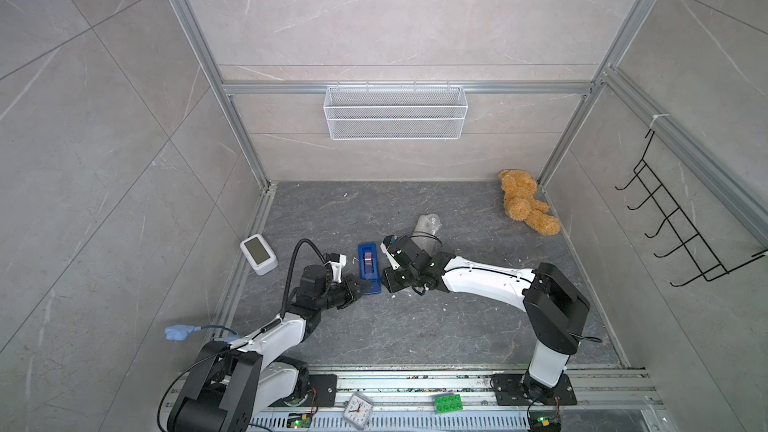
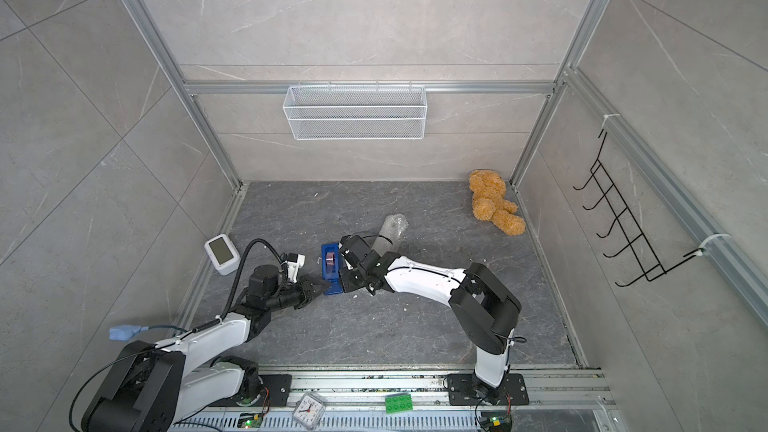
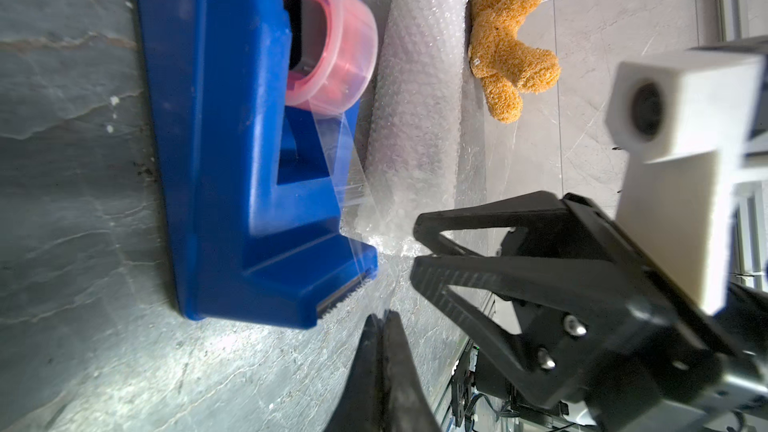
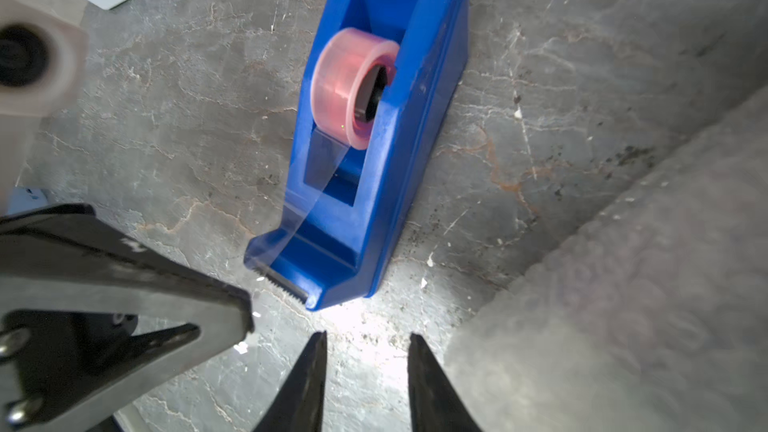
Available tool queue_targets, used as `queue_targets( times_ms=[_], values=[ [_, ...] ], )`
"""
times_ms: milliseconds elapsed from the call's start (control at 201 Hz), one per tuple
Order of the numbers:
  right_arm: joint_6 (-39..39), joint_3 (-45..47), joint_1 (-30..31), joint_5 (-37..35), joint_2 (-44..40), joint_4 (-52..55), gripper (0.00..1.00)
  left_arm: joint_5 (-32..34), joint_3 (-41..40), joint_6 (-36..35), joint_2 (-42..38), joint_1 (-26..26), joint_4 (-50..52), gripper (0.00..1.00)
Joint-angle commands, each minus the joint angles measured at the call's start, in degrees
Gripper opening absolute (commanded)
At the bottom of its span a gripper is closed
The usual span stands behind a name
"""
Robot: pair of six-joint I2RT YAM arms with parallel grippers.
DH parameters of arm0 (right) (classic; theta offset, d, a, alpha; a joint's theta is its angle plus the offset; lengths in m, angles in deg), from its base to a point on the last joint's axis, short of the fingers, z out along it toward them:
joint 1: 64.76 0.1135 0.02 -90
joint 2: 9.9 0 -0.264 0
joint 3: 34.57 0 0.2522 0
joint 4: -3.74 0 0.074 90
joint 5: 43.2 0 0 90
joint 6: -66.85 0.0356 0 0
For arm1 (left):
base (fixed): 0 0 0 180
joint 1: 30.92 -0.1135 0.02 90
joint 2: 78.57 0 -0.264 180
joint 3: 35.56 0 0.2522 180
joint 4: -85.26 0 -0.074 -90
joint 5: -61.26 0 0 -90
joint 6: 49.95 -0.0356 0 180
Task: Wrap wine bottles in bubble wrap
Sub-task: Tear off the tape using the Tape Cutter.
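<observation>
Down on the grey stone floor (image 1: 415, 326), the blue tape dispenser (image 1: 369, 268) holds a pink roll of clear tape (image 3: 332, 51) in its cradle, with a strip running from the roll to the toothed cutter. The left gripper (image 3: 380, 317) is clenched tight just off the dispenser's cutter end. A faint clear strip reaches toward its tips, but I cannot tell whether it is pinched. The right gripper (image 4: 368, 340) sits near the same end, jaws parted with nothing between them. The bubble wrap (image 3: 419, 118) lies just beside the dispenser as a rolled tube; whether the wine bottle is inside cannot be told. Beyond the dispenser, a white wire mesh basket (image 1: 395, 112) hangs on the back wall.
</observation>
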State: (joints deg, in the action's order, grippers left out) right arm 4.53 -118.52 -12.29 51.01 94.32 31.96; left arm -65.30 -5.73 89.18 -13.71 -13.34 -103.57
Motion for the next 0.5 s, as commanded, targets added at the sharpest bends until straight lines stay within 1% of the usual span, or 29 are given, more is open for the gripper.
queue_targets(
  times_ms=[0, 149, 294, 383, 493],
  values=[
    [2.2, 1.3, 0.5, 1.2, -1.1, -1.8, 0.37, -2.6, 2.6, -2.6, -3.0, 0.0, 5.2, 0.00],
    [3.2, 1.7, 0.6, 2.1, -1.5, -3.0, 0.43, -4.7, 4.1, -3.7, -5.1, 0.0, 9.1, 0.00],
    [3.3, 1.5, 0.7, 3.1, -0.4, -3.4, 0.43, -6.6, 4.6, -4.4, -5.9, 0.0, 11.0, 0.00],
    [3.8, 1.5, 1.0, 3.4, 0.0, -3.6, 0.43, -6.6, 5.3, -5.5, -6.0, 0.0, 12.9, 0.00],
    [4.2, 4.2, 1.6, 2.3, -1.7, -4.6, 0.43, -6.5, 6.4, -5.9, -5.1, 0.0, 13.8, 0.00]
  ],
)
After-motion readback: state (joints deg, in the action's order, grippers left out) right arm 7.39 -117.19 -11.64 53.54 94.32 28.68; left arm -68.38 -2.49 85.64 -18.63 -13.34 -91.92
